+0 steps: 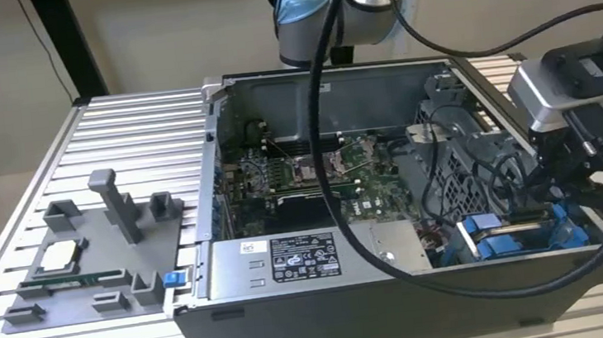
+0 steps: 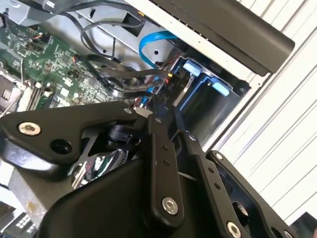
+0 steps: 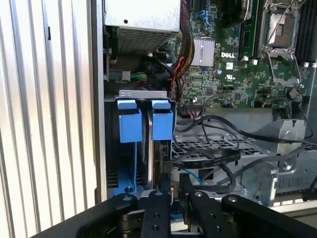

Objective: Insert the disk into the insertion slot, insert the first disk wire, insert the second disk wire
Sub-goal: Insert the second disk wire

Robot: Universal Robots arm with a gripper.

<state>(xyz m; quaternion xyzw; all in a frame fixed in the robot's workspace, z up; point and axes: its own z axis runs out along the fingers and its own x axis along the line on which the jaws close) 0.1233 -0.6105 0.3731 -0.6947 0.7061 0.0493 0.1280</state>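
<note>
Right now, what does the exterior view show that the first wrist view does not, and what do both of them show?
Exterior view alone: the grey plastic tray with upright posts, on the slatted table at the exterior view's left of the computer case, and the arm's blue-capped joint behind the case.

First wrist view alone: the tool near the blue drive bay, and the black cables over the metal cage.

Both: the green circuit board, the silver power supply box and the blue bay tabs.
</note>
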